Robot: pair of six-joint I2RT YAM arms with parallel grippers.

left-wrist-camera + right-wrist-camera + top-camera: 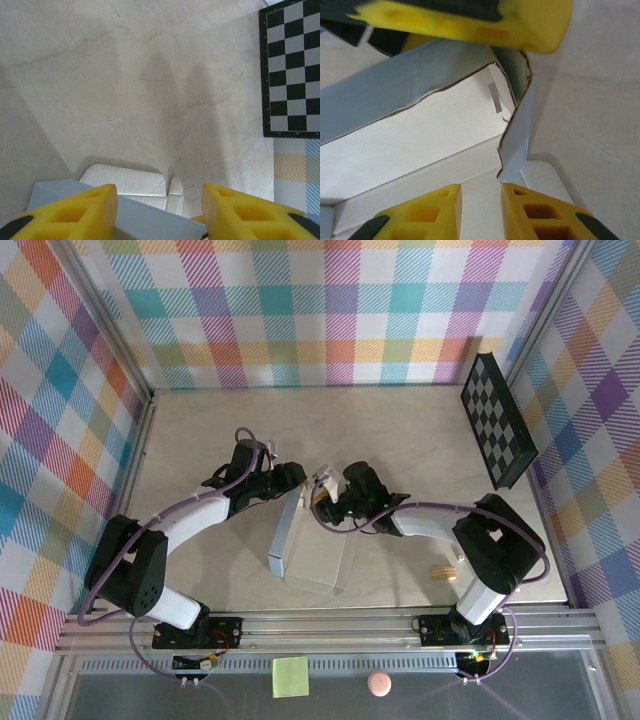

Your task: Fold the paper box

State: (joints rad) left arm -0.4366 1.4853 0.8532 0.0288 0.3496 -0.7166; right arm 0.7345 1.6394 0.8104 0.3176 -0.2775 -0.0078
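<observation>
Fingers (pixel 447 200) apart, both arms (pixel 200 515) (pixel 430 522) bent toward paper box (pixel 290 540).

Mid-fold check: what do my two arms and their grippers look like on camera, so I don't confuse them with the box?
The left arm and right arm have black joints and white link segments. A looping purplish-grey cable trails along each, and both bases are bolted to a silver rail. The left gripper and right gripper have chunky yellow fingers with hollow cut-outs and black patches.
</observation>
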